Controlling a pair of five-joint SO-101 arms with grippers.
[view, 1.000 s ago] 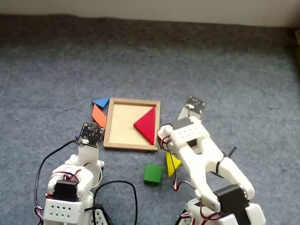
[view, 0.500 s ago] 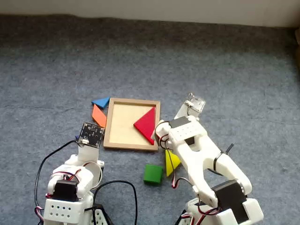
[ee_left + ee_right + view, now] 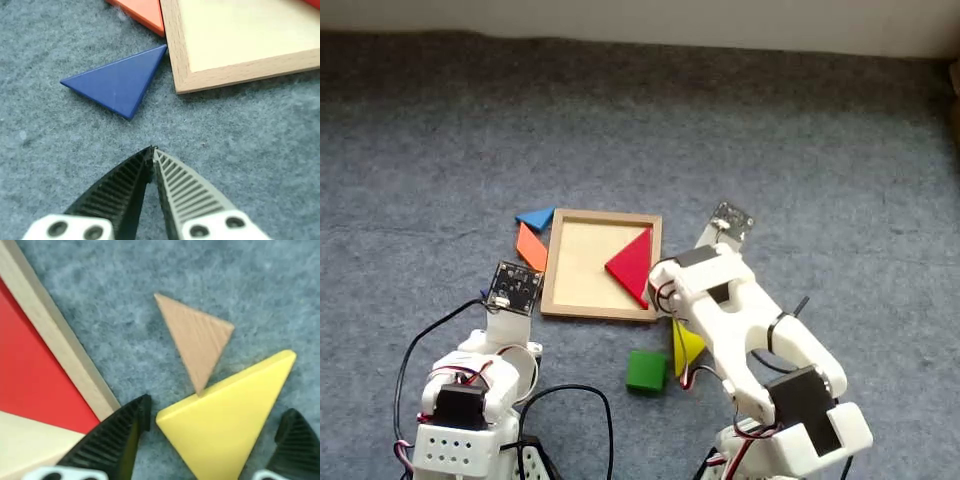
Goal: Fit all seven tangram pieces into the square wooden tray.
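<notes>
The square wooden tray holds one red triangle along its right side. Just right of the tray's front right corner lies a yellow triangle, and my right gripper hangs open over it with a finger on either side. A plain wood triangle touches the yellow one. A dark blue triangle lies by the tray's front left corner. My left gripper is shut and empty, just short of that triangle. An orange piece and a light blue triangle lie left of the tray.
A green square rests on the grey carpet in front of the tray, between the two arm bases. The right arm covers part of the yellow triangle from above. Open carpet stretches behind the tray.
The right arm has swung a little to the left and settled lower over the yellow triangle. The left arm and all pieces have stayed put.
</notes>
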